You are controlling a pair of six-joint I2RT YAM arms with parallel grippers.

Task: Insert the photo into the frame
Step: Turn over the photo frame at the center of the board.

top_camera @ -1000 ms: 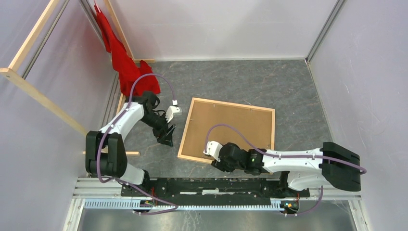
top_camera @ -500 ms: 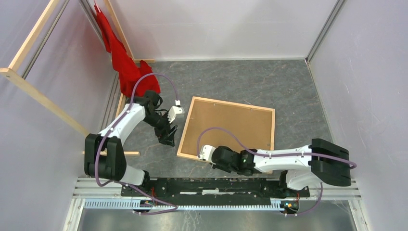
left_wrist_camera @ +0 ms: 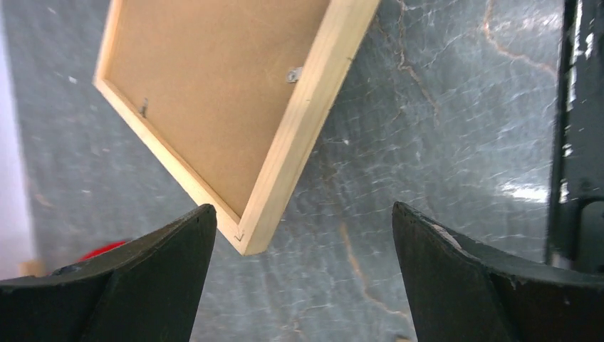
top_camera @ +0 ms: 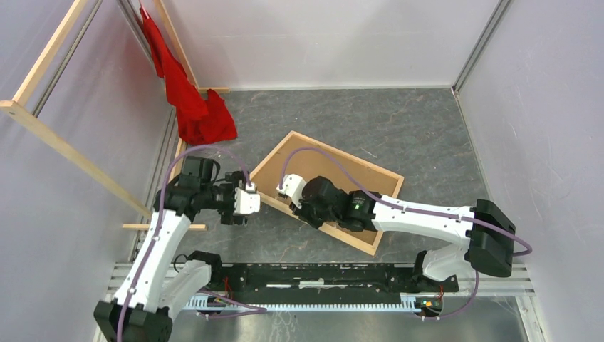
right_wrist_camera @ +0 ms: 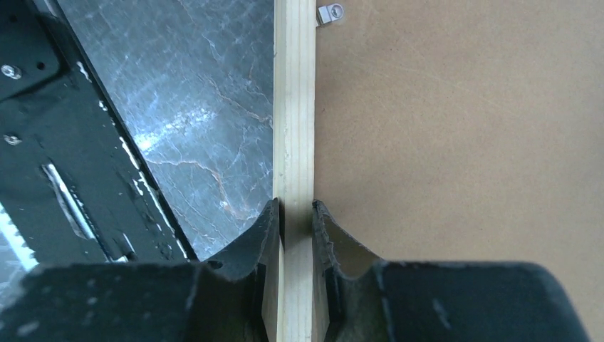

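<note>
The grey marbled table (top_camera: 427,142) carries the frame (top_camera: 349,154) in its middle, back side up and skewed to the table's edges. It is a thin, pale wood rectangle with mitred corners (left_wrist_camera: 306,121), and a brown hardboard backing panel (top_camera: 374,179) fills it. A red cloth (top_camera: 196,107) is bunched in the far left corner. The right gripper (top_camera: 298,203) is pinched tight on the frame's near-left rail (right_wrist_camera: 294,107), one finger on each side (right_wrist_camera: 294,210). The left gripper (top_camera: 238,206) stands spread wide and holds nothing, just beside the frame's left corner (left_wrist_camera: 303,210). A small metal clip (right_wrist_camera: 330,12) sits at the panel's edge.
</note>
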